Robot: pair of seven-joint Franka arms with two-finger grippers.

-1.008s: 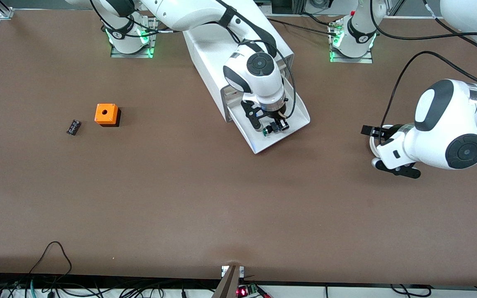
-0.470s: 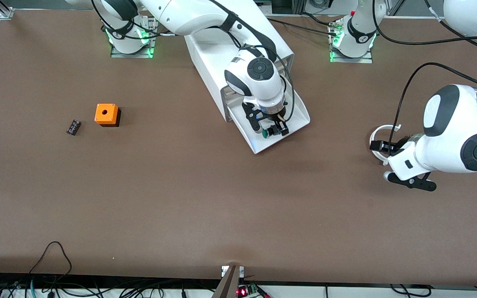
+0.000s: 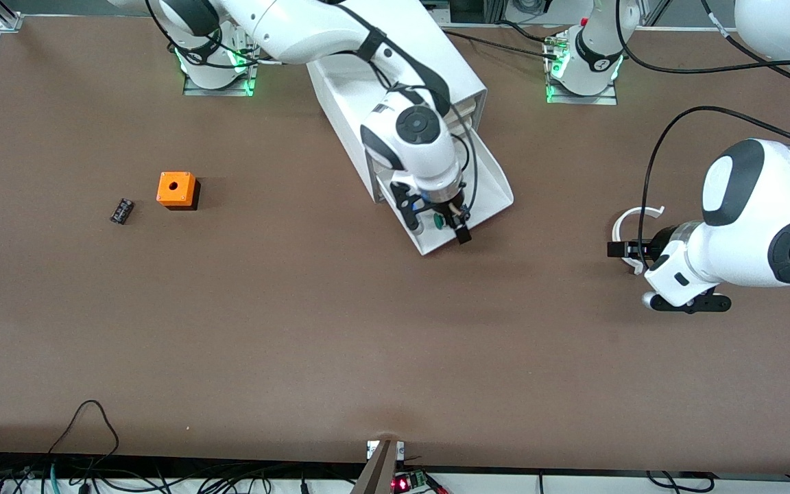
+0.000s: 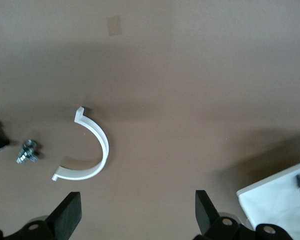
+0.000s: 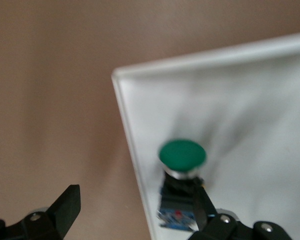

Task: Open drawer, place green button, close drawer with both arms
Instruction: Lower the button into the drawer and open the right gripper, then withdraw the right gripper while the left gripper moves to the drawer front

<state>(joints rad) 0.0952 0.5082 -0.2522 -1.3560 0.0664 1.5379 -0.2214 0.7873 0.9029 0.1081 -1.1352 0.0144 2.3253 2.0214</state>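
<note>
The drawer (image 3: pixel 487 180) stands pulled out of the white cabinet (image 3: pixel 340 116). The green-capped button (image 3: pixel 439 221) lies in it near its front rim, and shows in the right wrist view (image 5: pixel 182 154) on the drawer's white floor (image 5: pixel 250 100). My right gripper (image 3: pixel 438 221) hangs open over the drawer's front corner; in its wrist view (image 5: pixel 135 195) one finger is over the brown table and the other stands beside the button. My left gripper (image 3: pixel 616 248) is open and empty (image 4: pixel 137 200) high over the table toward the left arm's end.
A white C-shaped ring (image 3: pixel 631 218) lies by the left gripper, also in the left wrist view (image 4: pixel 92 150), with a small metal nut (image 4: pixel 27 151) near it. An orange cube (image 3: pixel 175 189) and a flat black component (image 3: pixel 121 210) lie toward the right arm's end.
My right gripper has opened and let go of the button, which now lies in the drawer. The left gripper has swung off the white ring, toward the front camera.
</note>
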